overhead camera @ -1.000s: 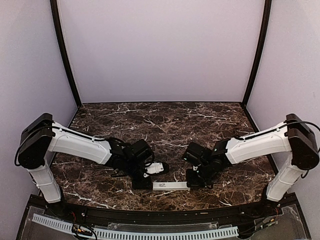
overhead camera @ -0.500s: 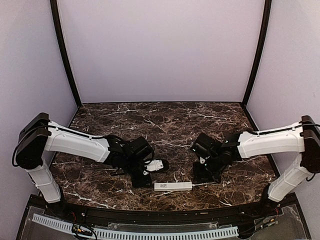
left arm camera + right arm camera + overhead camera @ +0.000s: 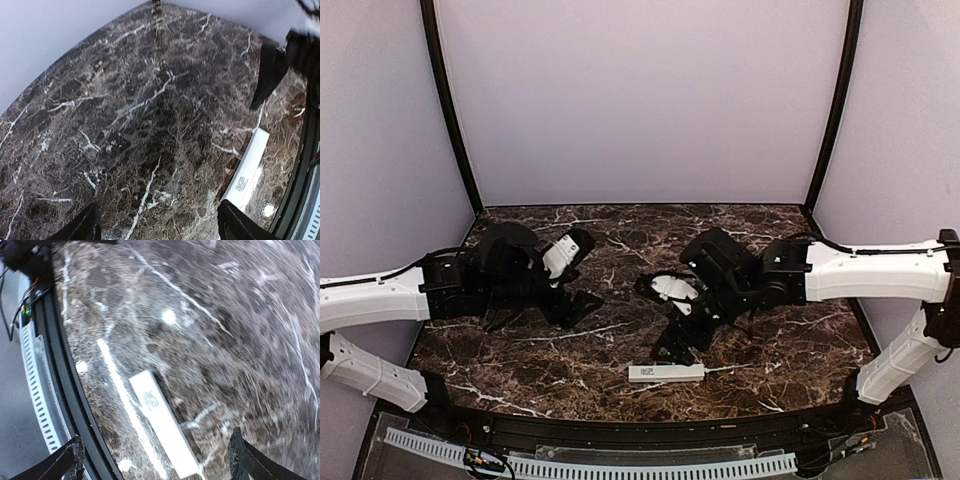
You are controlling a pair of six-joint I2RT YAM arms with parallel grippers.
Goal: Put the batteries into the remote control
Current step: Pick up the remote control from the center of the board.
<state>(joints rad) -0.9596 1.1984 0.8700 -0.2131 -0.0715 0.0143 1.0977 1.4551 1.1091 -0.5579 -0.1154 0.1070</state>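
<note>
The remote control [image 3: 666,373] is a slim white bar with a small printed label, lying flat near the table's front edge. It also shows in the left wrist view [image 3: 248,169] and, blurred, in the right wrist view [image 3: 162,422]. My left gripper [image 3: 570,305] hangs raised to the left of it, open and empty [image 3: 160,231]. My right gripper [image 3: 682,340] hovers just above and behind the remote, open and holding nothing [image 3: 157,463]. Neither gripper touches the remote. The batteries are out of view.
A black rail [image 3: 620,432] runs along the table's front edge, close to the remote, with a perforated white strip [image 3: 590,467] below it. Lilac walls close in the marble table [image 3: 650,240] at the back and on both sides.
Both grippers have opened and lifted off the remote, which stays flat on the table. The left arm swung back to the left; the right arm rose and moved toward the middle.
</note>
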